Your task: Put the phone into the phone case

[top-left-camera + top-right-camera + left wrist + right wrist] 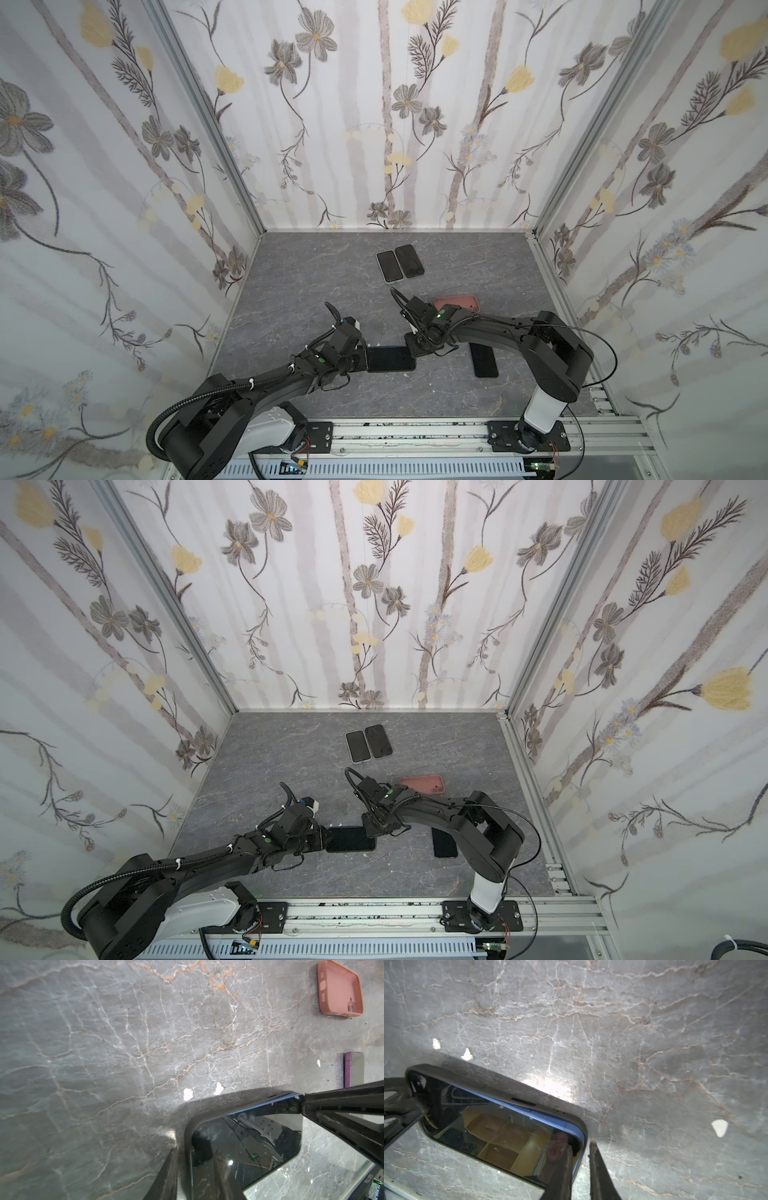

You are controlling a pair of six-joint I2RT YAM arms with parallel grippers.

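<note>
Toward 6 o'clock on the worktop point(291, 270) in both top views, the phone point(390, 358) lay screen-up between the left gripper point(368, 359) at its 9 o'clock end and the right gripper point(414, 353) at 3 o'clock. The left wrist view showed fingers point(224, 1176) slightly parted astride the phone case point(188, 1136) rim. The right wrist view showed the same; whether either clamped, I could not tell.

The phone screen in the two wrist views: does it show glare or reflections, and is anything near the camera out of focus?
In the right wrist view the phone screen mirrors the room, a bright patch of glare lies on the table beside it, and the near fingers are soft; in the left wrist view the screen reflects robot parts, with one small light spot.
</note>
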